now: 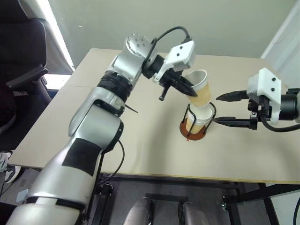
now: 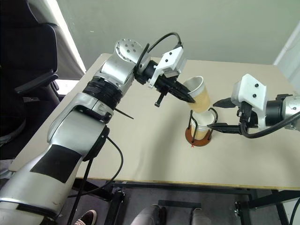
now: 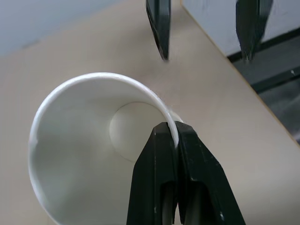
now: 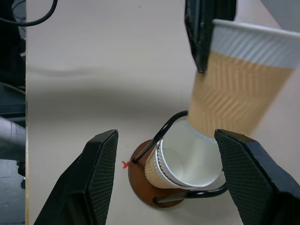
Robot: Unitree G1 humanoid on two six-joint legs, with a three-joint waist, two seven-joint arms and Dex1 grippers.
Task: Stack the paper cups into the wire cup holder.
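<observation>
Above the wire cup holder [image 1: 197, 123], your left gripper [image 1: 188, 89] pinches a tilted paper cup [image 1: 199, 89] by its rim; your right gripper [image 1: 227, 109] waits spread wide just right, holding nothing.

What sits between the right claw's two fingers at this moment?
The wire holder with a cup seated in it, seen in the right wrist view; the open right claw flanks it without touching. The left claw's held cup hangs tilted above.

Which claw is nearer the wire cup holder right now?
Right. The right claw, open, has its lower finger beside the wire cup holder. The left claw is above it, pinching the rim of a paper cup.
</observation>
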